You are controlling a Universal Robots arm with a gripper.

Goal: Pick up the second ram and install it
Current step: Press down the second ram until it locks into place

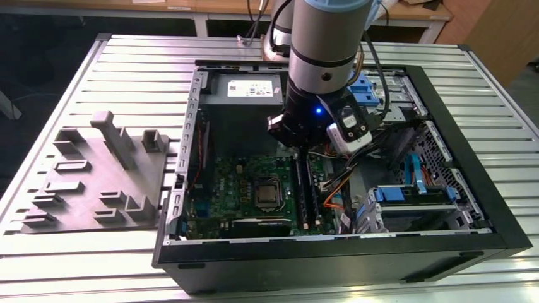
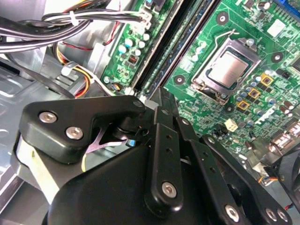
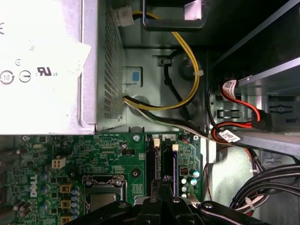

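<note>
Exterior view: tool [image 1: 301, 151] low over green board [image 1: 244, 183] slots; grip state unclear; ribbed metal table [image 1: 143, 69].

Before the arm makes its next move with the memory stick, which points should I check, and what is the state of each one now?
1. gripper is inside the open computer case, above the green circuit board: ok.
2. gripper lines up with the long black slots in the second wrist view: ok.
3. second ram held in the gripper: cannot tell.
4. Cables lie beside the slots, not across them: ok.
5. grey plastic tray outside the case carries no stick: ok.
</note>
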